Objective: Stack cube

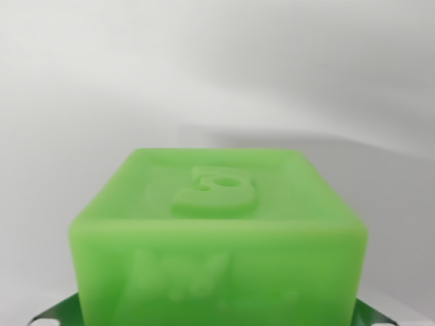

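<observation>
A light green cube fills the lower middle of the wrist view, very close to the camera. Its top face carries a raised figure with a small hole, and its near face shows raised shapes. Dark green edges stick out beneath its lower left and lower right corners; they belong to the gripper fingers. Only the tips of the gripper fingers show in this view.
Behind the cube lies a plain white-grey surface with a soft shadow band running across it to the right.
</observation>
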`<action>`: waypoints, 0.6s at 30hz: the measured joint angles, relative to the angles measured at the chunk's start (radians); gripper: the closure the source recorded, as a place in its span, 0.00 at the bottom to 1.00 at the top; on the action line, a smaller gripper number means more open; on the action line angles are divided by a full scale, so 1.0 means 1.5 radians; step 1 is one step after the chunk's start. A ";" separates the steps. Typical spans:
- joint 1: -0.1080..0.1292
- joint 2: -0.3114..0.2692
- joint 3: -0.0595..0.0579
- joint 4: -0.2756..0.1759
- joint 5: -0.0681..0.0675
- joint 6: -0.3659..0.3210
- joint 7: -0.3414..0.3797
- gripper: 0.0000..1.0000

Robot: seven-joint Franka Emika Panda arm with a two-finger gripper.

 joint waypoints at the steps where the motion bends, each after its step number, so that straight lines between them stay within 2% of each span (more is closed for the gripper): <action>1: 0.001 -0.004 -0.001 -0.001 0.000 -0.003 0.000 1.00; 18: 0.009 -0.078 -0.012 -0.012 -0.012 -0.064 0.008 1.00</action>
